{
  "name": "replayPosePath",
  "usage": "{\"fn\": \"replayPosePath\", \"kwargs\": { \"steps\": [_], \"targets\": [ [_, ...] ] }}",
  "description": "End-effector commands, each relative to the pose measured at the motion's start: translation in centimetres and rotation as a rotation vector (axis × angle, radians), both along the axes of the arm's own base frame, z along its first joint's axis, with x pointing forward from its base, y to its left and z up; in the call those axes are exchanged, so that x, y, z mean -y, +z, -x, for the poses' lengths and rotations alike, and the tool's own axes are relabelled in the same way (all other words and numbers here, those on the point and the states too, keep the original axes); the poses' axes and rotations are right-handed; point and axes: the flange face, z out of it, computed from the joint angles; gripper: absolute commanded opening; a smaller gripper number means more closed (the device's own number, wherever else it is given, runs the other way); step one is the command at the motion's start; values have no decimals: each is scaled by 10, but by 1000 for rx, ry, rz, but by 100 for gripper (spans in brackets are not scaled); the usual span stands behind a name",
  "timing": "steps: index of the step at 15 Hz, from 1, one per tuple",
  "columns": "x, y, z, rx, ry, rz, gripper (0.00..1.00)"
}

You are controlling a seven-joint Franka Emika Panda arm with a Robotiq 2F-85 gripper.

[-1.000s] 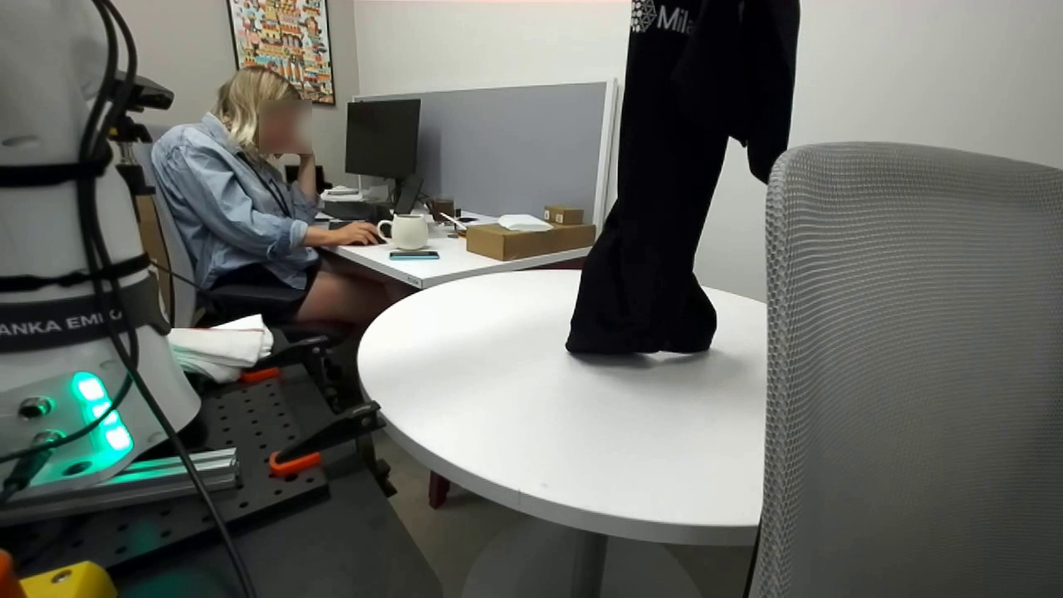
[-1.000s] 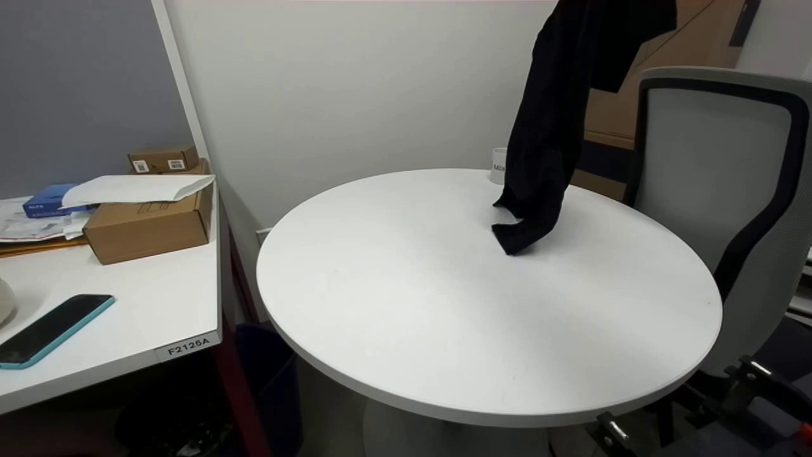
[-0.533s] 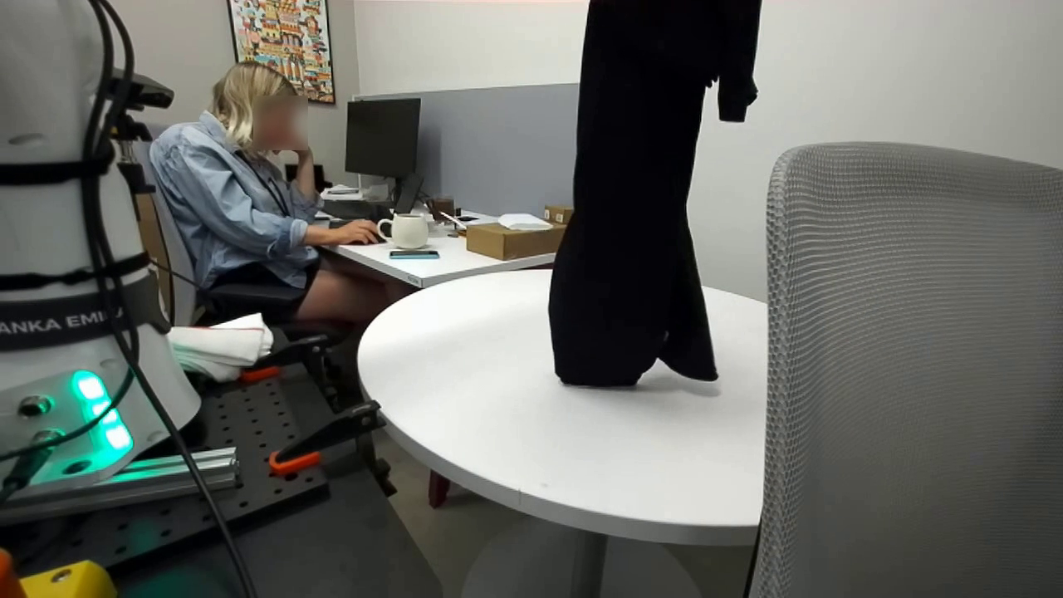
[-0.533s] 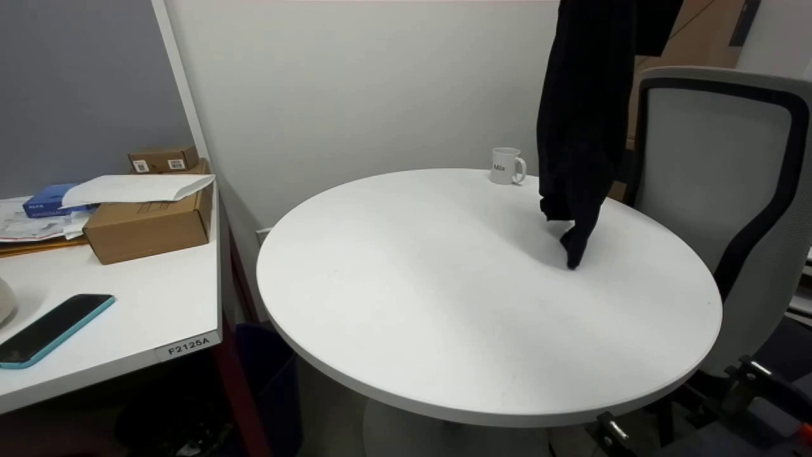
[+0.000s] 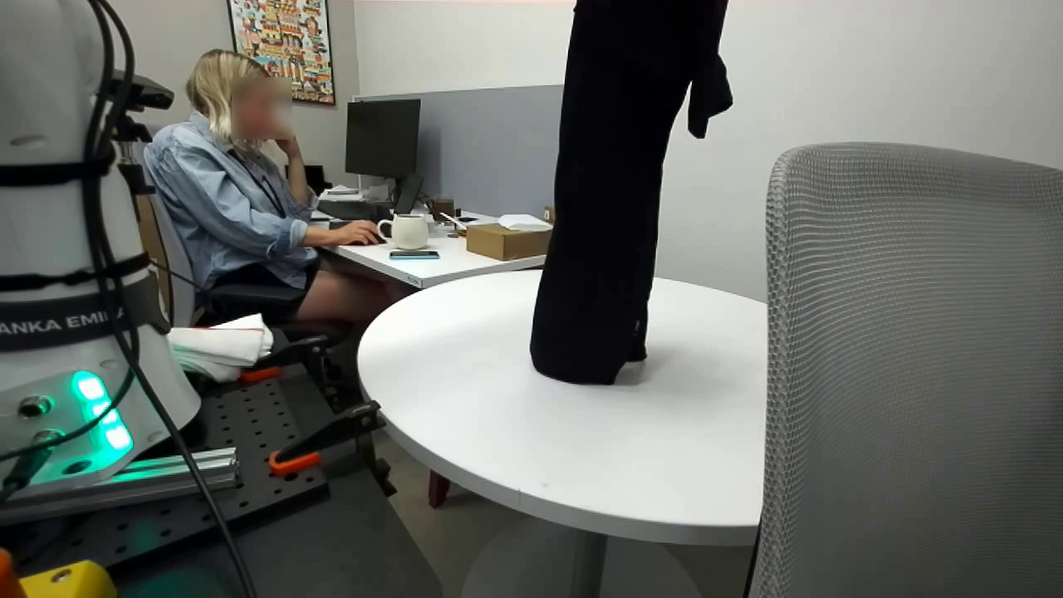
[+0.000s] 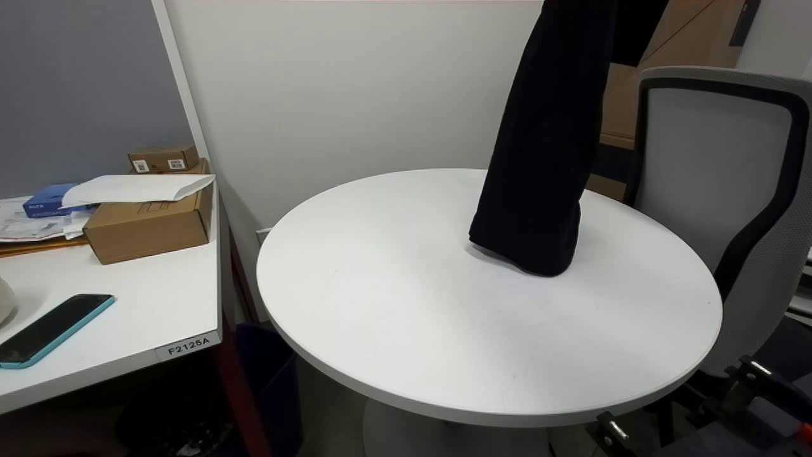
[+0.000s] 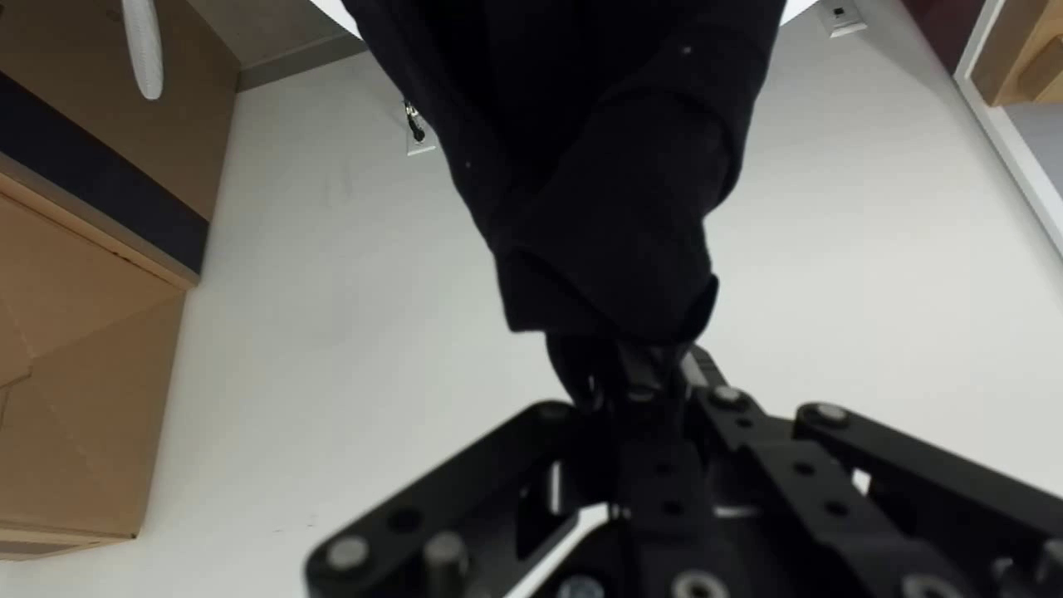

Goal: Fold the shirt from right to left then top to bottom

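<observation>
One gripper (image 7: 633,367), clamped on a black shirt (image 7: 619,212)

Its jaws are drawn together on bunched fabric that partly hides the tips; in both exterior views the shirt hangs low over the round white table (image 6: 393,317); whether its bottom edge touches, I cannot tell.

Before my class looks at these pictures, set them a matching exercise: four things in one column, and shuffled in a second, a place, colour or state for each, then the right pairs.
Column 1
1. black cloth shirt
2. black rectangular phone with a teal edge
3. black-framed multicoloured poster
4. three rounded lights

Column 2
A. mounted on the pale wall
B. glowing green
C. held in the jaws
D. lying flat on the white desk

Pairs: 1-C, 2-D, 3-A, 4-B
</observation>
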Motion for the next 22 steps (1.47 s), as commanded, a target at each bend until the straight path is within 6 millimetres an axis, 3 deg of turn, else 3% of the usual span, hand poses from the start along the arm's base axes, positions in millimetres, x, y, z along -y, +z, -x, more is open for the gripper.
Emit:
{"fn": "replayPosePath", "kwargs": {
  "steps": [1, 8, 11, 13, 15, 19, 22],
  "targets": [
    [11, 9, 15, 8, -25, -18, 1],
    [66, 17, 38, 32, -113, -70, 1],
    [74, 12, 33, 22, -142, -75, 1],
    [61, 2, 19, 5, -134, -68, 1],
    [33, -18, -6, -24, -115, -57, 1],
    [-48, -74, -62, -98, -61, -51, 1],
    [-109, -133, -104, -147, -33, -67, 1]
  ]
}}
